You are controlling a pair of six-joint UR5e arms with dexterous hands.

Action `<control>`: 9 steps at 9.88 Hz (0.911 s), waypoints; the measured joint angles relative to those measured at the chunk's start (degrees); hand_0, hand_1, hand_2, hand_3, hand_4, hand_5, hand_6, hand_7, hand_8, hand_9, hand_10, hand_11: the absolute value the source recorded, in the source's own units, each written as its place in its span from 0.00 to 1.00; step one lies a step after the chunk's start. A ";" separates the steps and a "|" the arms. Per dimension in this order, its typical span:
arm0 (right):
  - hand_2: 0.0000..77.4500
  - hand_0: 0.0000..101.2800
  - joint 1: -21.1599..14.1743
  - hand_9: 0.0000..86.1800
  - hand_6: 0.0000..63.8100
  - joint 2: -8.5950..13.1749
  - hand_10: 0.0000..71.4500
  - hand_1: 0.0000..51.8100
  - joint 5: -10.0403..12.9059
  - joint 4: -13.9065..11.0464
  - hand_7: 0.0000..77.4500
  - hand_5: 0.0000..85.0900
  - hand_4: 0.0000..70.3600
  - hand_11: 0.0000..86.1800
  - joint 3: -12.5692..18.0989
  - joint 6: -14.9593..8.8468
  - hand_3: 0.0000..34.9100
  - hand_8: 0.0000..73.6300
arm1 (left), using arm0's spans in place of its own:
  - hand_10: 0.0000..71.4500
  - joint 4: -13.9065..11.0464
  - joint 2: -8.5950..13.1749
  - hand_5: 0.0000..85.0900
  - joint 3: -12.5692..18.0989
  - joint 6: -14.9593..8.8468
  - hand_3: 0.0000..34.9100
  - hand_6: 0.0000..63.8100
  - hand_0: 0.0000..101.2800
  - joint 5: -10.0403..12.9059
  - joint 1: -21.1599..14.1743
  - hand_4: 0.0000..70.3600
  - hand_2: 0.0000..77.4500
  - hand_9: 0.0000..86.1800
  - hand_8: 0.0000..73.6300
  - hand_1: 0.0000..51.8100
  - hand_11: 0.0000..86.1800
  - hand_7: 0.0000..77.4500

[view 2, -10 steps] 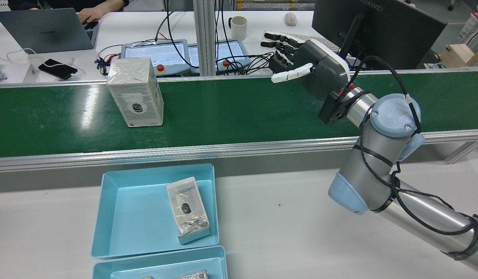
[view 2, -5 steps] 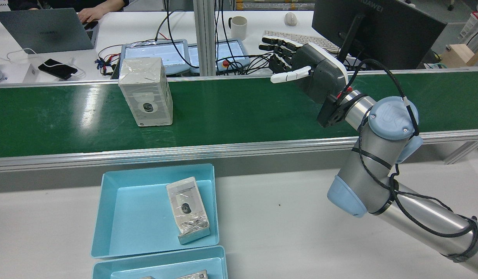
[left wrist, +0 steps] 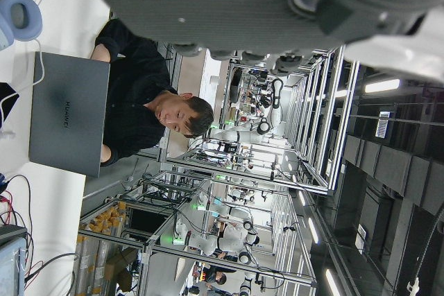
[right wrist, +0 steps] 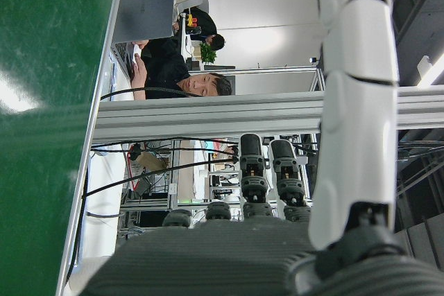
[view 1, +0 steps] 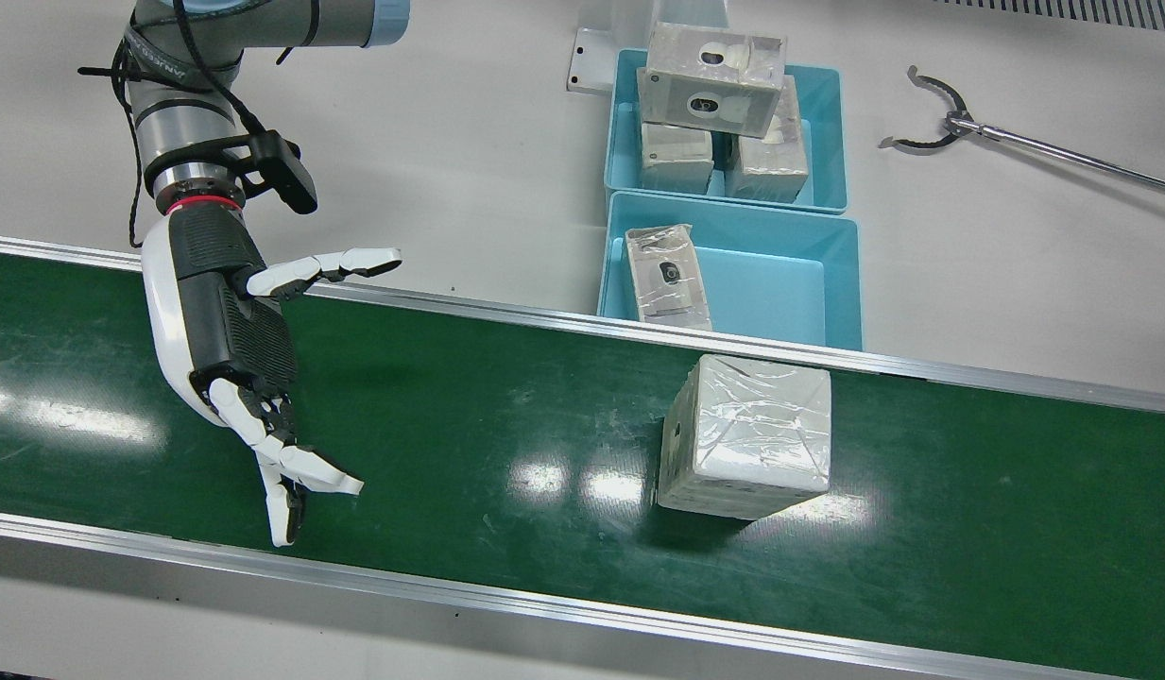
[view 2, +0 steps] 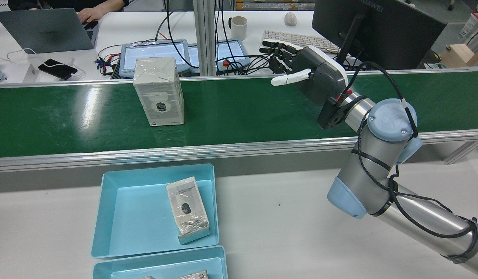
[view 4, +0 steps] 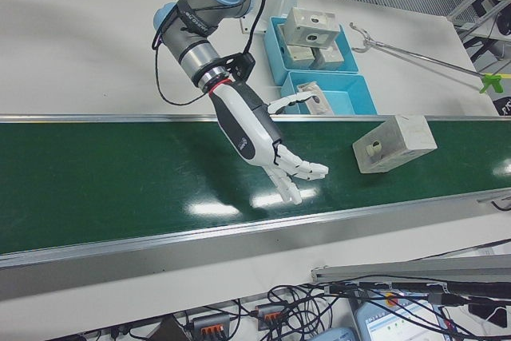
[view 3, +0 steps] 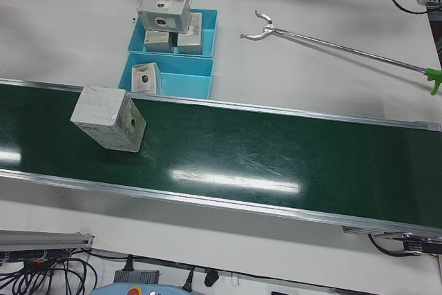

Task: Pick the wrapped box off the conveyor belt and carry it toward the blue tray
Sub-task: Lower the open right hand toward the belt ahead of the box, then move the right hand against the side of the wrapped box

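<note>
The wrapped box [view 1: 747,434] stands upright on the green conveyor belt [view 1: 506,406], level with the blue tray [view 1: 828,283]. The rear view puts the box [view 2: 159,91] left of my right hand [view 2: 312,73], a wide stretch of belt between them. My right hand [view 1: 232,331] hovers over the belt, open, fingers spread and pointing across it, holding nothing. The right-front view has the right hand [view 4: 255,129] and the box [view 4: 395,143] apart. In the left hand view only the left hand's palm [left wrist: 243,5] shows, so its fingers cannot be judged.
The near blue tray [view 2: 118,217] holds one wrapped box [view 2: 187,209]. A second tray [view 1: 828,142] behind it holds several stacked boxes. A long reach-grabber tool [view 1: 1017,142] lies on the white table. Beyond the belt are teach pendants [view 2: 157,54], a monitor [view 2: 374,27] and a person at a laptop [view 2: 45,29].
The wrapped box has travelled along the belt to the right in the rear view, closer to my right hand. The right hand has shifted only slightly and stays open.
</note>
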 joint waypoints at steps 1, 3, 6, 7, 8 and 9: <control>0.19 0.49 -0.14 0.03 0.13 -0.02 0.01 0.37 -0.02 0.14 0.27 0.20 0.24 0.02 -0.70 0.24 0.08 0.01 | 0.01 0.00 0.00 0.01 0.00 0.00 0.00 0.00 0.00 0.00 0.00 0.00 0.01 0.01 0.01 0.00 0.00 0.01; 0.19 0.49 -0.48 0.03 0.13 -0.03 0.01 0.37 -0.02 0.46 0.27 0.20 0.24 0.02 -1.76 1.09 0.08 0.01 | 0.01 0.00 0.00 0.01 0.00 0.00 0.00 0.00 0.00 0.00 0.00 0.00 0.01 0.00 0.01 0.00 0.00 0.01; 0.20 0.51 -0.61 0.03 0.11 -0.04 0.02 0.36 -0.13 0.59 0.23 0.19 0.22 0.05 -1.64 1.40 0.00 0.01 | 0.01 0.00 0.00 0.01 0.00 0.00 0.00 0.00 0.00 0.00 0.00 0.00 0.01 0.00 0.01 0.00 0.00 0.01; 0.18 0.51 -0.64 0.03 0.11 0.02 0.02 0.34 -0.16 0.57 0.24 0.19 0.23 0.04 -1.44 1.30 0.00 0.01 | 0.00 0.00 0.00 0.01 0.00 0.00 0.00 0.00 0.00 0.00 0.00 0.00 0.01 0.01 0.01 0.00 0.01 0.01; 0.18 0.51 -0.63 0.03 0.11 0.04 0.02 0.34 -0.18 0.57 0.24 0.20 0.23 0.04 -1.30 1.27 0.00 0.01 | 0.00 0.00 0.00 0.01 0.00 0.00 0.00 0.00 0.00 0.00 0.00 0.00 0.01 0.01 0.01 0.00 0.01 0.01; 0.18 0.51 -0.55 0.03 0.11 0.03 0.02 0.34 -0.22 0.58 0.24 0.19 0.23 0.03 -1.23 1.33 0.03 0.01 | 0.01 0.00 0.00 0.01 0.00 0.00 0.00 0.00 0.00 0.00 0.00 0.00 0.01 0.00 0.01 0.00 0.00 0.01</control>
